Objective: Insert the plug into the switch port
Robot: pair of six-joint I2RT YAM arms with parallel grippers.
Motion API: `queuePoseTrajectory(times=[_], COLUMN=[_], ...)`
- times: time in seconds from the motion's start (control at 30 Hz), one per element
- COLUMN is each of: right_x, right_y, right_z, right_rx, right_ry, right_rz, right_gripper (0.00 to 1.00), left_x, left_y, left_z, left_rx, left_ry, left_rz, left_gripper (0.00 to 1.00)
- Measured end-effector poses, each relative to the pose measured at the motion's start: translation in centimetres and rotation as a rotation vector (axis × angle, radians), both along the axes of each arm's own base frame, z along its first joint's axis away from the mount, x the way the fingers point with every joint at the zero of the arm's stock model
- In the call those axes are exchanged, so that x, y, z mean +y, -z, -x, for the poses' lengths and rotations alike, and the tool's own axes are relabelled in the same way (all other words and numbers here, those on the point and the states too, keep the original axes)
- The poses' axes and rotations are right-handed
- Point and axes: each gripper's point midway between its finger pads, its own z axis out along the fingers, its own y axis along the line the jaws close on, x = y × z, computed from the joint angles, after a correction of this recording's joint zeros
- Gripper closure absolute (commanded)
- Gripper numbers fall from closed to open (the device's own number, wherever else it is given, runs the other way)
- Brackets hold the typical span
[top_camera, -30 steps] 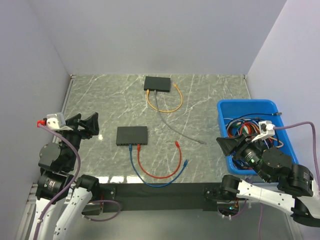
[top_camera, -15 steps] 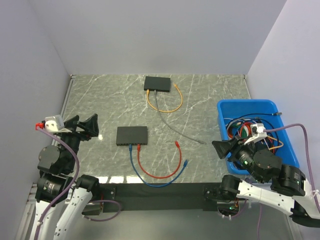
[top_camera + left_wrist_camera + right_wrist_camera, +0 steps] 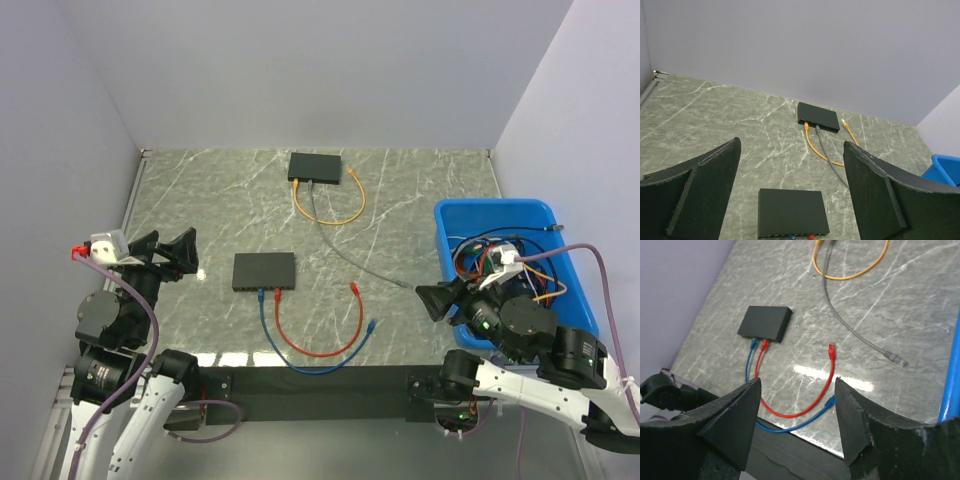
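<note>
A black switch (image 3: 264,270) lies at the middle left of the table, with a red and a blue cable plugged into its near face. The red cable's free plug (image 3: 354,288) and the blue cable's free plug (image 3: 372,325) lie loose on the marble. They also show in the right wrist view as the red plug (image 3: 830,349) and blue plug (image 3: 830,401). My left gripper (image 3: 172,242) hangs open left of the switch (image 3: 792,212), holding nothing. My right gripper (image 3: 432,300) is open and empty, right of the plugs.
A second black switch (image 3: 315,166) sits at the back with an orange cable (image 3: 340,215) and a grey cable whose free plug (image 3: 405,286) lies mid-table. A blue bin (image 3: 495,210) of tangled cables stands at the right. Walls enclose three sides.
My right gripper has swung left out from the blue bin toward the loose plugs, and its jaws have spread wider. The left gripper has opened a little and stayed in place.
</note>
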Motion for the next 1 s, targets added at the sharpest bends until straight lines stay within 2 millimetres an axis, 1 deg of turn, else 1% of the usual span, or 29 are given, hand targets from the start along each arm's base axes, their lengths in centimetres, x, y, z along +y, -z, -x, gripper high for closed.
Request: queuePoseTrajectory(times=[0.3, 0.57, 0.87, 1.0], right_x=[-0.7, -0.6, -0.1, -0.4], right_y=[-1.1, -1.1, -1.2, -1.4], right_z=[0.4, 0.5, 0.8, 1.0], right_rx=[-0.036, -0.036, -0.039, -0.047], right_ry=[-0.011, -0.017, -0.055, -0.056], right_rz=[-0.063, -0.066, -0.064, -0.079], right_gripper=[0.31, 0.31, 0.31, 0.31], left_x=[0.0, 0.3, 0.4, 0.5], left_y=[0.0, 0.1, 0.7, 0.9], left_z=[0.0, -0.1, -0.4, -0.5], left_rx=[0.001, 0.002, 0.033, 0.04], left_ry=[-0.001, -0.015, -0.03, -0.033], left_rz=[0.0, 0.002, 0.012, 0.012], left_gripper=[0.1, 0.09, 0.09, 0.09])
